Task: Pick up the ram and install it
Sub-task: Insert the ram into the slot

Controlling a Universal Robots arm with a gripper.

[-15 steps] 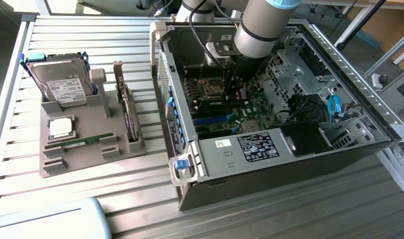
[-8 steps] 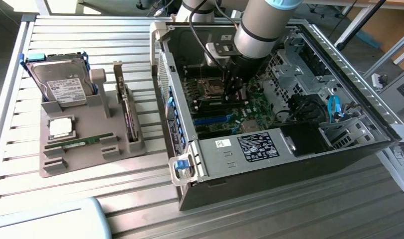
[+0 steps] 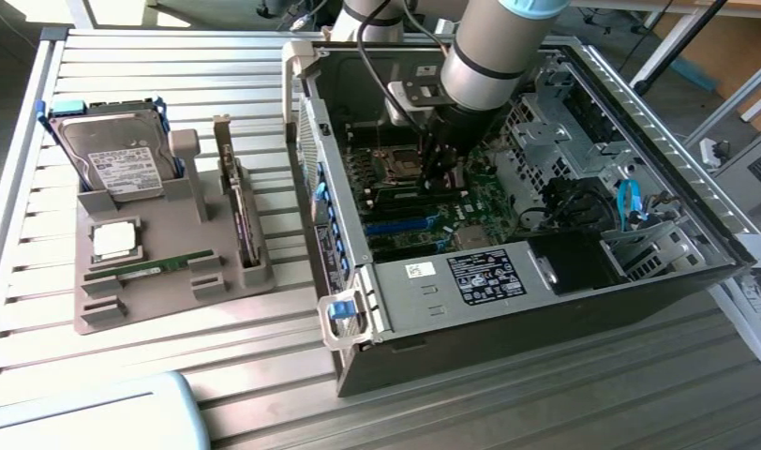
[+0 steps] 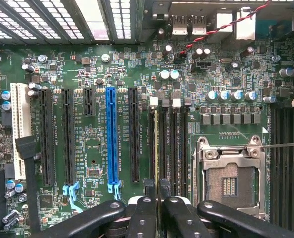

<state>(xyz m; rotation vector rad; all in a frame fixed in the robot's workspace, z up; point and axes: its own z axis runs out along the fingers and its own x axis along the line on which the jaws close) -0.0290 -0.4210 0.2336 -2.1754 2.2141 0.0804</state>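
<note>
On the exterior view's left, a grey moulded tray (image 3: 168,300) held a silver hard drive (image 3: 118,159) and a loose green stick (image 3: 149,267). Inside the open black computer case (image 3: 581,272), the black claw (image 4: 158,201) was clenched on the thin green ram (image 4: 156,144), which stood edge-on in its slot between a blue expansion slot (image 4: 112,139) and the silver processor socket (image 4: 231,178).

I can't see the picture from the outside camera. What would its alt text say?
A robot arm reaches down into an open computer case, its gripper shut low over the green circuit board. On the exterior view's left, a grey tray holds a hard drive, a green ram stick and an upright card.
</note>
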